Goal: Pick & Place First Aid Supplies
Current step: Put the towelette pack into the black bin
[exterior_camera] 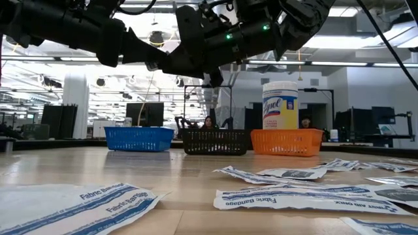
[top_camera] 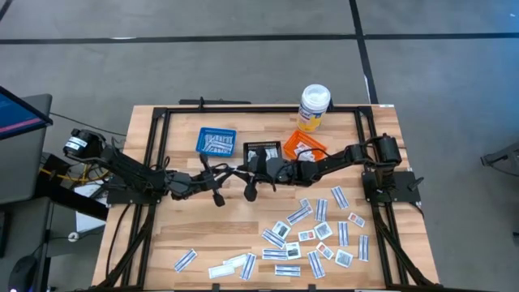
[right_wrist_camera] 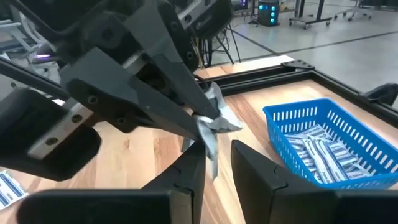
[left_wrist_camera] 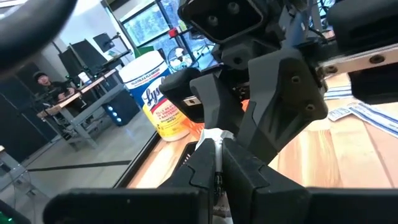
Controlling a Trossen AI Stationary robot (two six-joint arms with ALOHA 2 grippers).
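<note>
White packet point(right_wrist_camera: 210, 127) hung pinched in the closed left gripper point(right_wrist_camera: 208, 121) while the right gripper's point(right_wrist_camera: 214, 158) part-open fingers straddled it; an early release risked dropping it.

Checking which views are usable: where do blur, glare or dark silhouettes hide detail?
Low view: arms silhouetted against bright ceiling lights; nearest fabric bandage packet soft. Left wrist view: own left pincer blurred, the bottle readable. Right wrist view: blue basket crisp, near housings blurred.
</note>
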